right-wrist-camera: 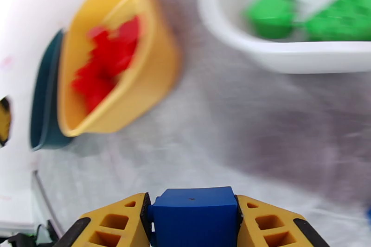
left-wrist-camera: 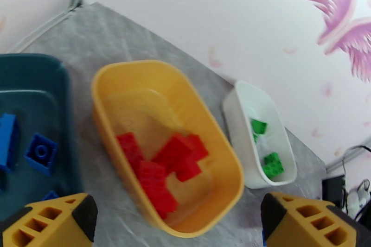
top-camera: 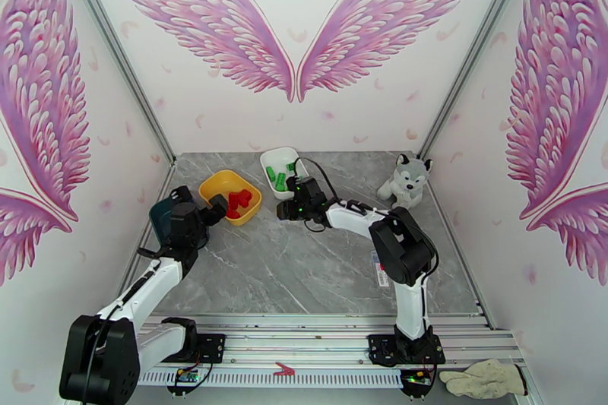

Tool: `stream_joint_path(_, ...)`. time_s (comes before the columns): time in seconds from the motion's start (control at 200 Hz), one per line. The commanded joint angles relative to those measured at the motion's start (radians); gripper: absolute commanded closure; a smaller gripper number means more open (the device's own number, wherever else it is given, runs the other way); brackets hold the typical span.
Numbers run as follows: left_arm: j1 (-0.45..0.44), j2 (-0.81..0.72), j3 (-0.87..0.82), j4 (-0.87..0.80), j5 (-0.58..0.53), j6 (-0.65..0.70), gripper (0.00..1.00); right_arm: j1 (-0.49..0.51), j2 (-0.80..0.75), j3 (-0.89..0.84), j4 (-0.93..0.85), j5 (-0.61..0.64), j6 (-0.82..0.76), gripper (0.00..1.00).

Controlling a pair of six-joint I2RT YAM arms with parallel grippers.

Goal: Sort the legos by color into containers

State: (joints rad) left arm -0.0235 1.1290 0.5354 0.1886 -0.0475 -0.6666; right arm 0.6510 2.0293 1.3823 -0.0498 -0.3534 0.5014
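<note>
arms (top-camera: 410,300): white links, black joints | pincer fingers (right-wrist-camera: 273,224): yellow, black-padded | cables (top-camera: 323,175): black

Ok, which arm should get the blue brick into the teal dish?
Right: the right gripper is shut on the blue brick, and the teal dish lies ahead beyond the yellow dish. The left gripper, open and empty, hovers by those dishes.

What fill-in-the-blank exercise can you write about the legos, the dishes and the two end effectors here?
1. The legos in the yellow dish are ____.
2. The legos in the white dish are ____.
3. The right end effector is shut on a ____ lego.
4. The jaws of the left end effector are ____, not shut.
Missing words: red; green; blue; open.
</note>
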Motion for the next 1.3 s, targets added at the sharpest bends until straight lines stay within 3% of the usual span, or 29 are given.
stream_joint_path(0.0,0.111,-0.036,-0.035,0.001,0.082,-0.069,0.01,0.055,0.061,0.092,0.137,-0.153,0.101,0.59)
stream_joint_path(0.155,0.265,-0.057,-0.066,0.059,0.153,-0.156,0.01,0.104,0.196,0.220,0.316,-0.293,0.262,0.59)
stream_joint_path(0.375,0.388,-0.145,-0.090,0.056,0.194,-0.210,0.01,0.158,0.453,0.509,0.538,-0.421,0.532,0.60)
stream_joint_path(0.6,0.489,-0.291,-0.115,-0.009,0.236,-0.240,0.01,0.229,0.638,0.868,0.353,-0.400,0.512,0.57)
stream_joint_path(0.75,0.533,-0.336,-0.114,-0.041,0.282,-0.246,0.01,0.248,0.693,1.001,0.248,-0.389,0.475,0.38)
stream_joint_path(0.875,0.540,-0.340,-0.114,-0.035,0.311,-0.252,0.01,0.249,0.661,0.984,0.201,-0.379,0.425,0.26)
stream_joint_path(1.07,0.521,-0.339,-0.110,-0.021,0.337,-0.247,0.01,0.240,0.506,0.784,0.198,-0.334,0.321,0.24)
stream_joint_path(1.18,0.439,-0.329,-0.093,-0.029,0.305,-0.199,0.01,0.229,0.366,0.609,0.204,-0.275,0.234,0.23)
stream_joint_path(1.295,0.295,-0.305,-0.070,-0.040,0.216,-0.138,0.01,0.219,0.225,0.438,0.186,-0.201,0.139,0.22)
